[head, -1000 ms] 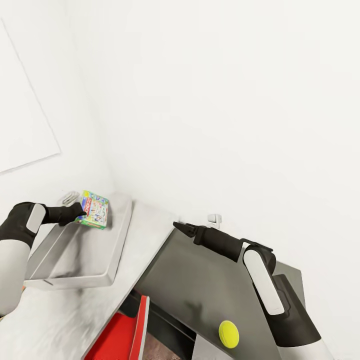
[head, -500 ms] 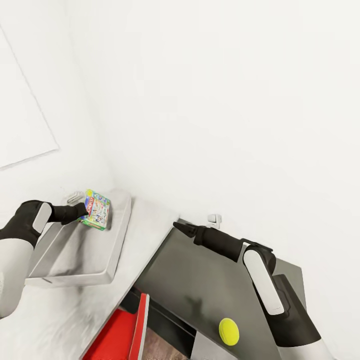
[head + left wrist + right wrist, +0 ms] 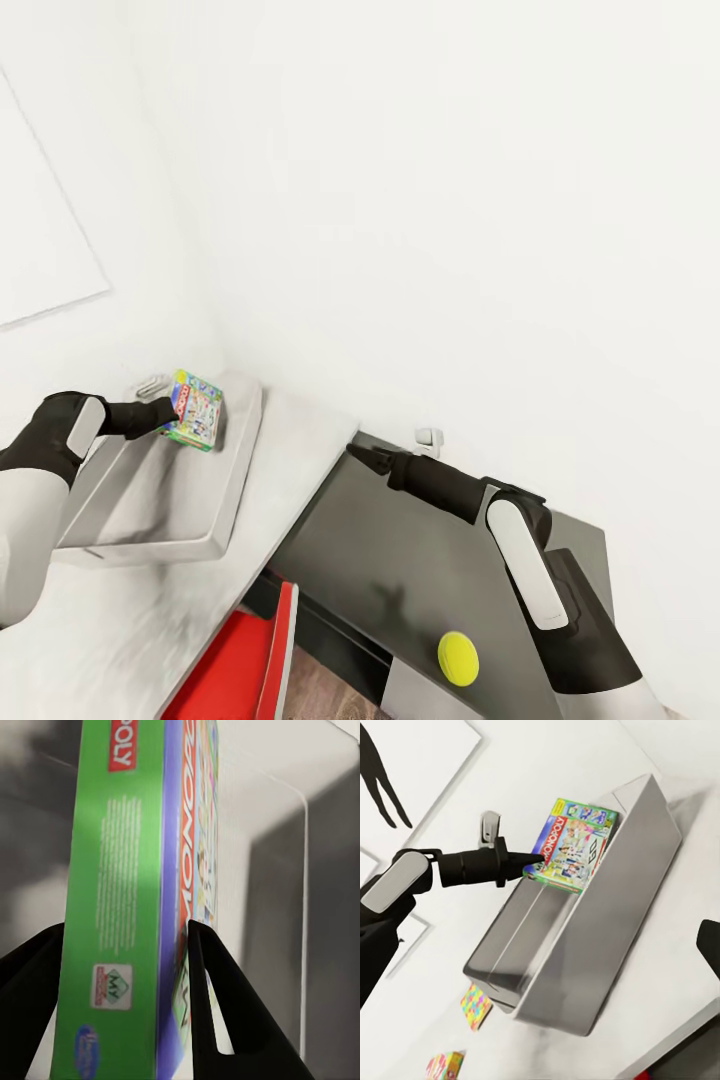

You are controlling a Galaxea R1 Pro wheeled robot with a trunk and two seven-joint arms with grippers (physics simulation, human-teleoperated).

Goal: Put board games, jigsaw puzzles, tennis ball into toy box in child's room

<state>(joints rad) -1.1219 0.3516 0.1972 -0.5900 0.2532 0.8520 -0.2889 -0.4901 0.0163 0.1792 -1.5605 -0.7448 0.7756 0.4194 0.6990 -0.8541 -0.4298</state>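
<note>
Green-edged and printed with a cartoon cover, a board game (image 3: 196,410) is pinched by its edge between the two black fingers of the left gripper (image 3: 124,997), which holds the game on its side above the far end of the toy box (image 3: 150,520), a shallow light grey tray on the pale table (image 3: 290,450). Seen from the right wrist, the game (image 3: 574,847) hangs over the tray's open interior, just inside its far wall, tilted and not yet resting on the tray floor. The right gripper (image 3: 360,457) hovers beyond the toy box over the lower dark grey end unit (image 3: 400,560), holding nothing; whether its jaws are apart or together cannot be told. The tennis ball (image 3: 458,659) lies on that dark unit, well apart from the toy box. One jigsaw puzzle (image 3: 475,1006) lies flat on the table just beside the toy box's near end, and another small colourful toy (image 3: 444,1067) sits further out. The step in hand appears to be placing the game: it would go best lowered until its bottom edge meets the tray floor, then laid flat before release, leaving room for the remaining toys.
</note>
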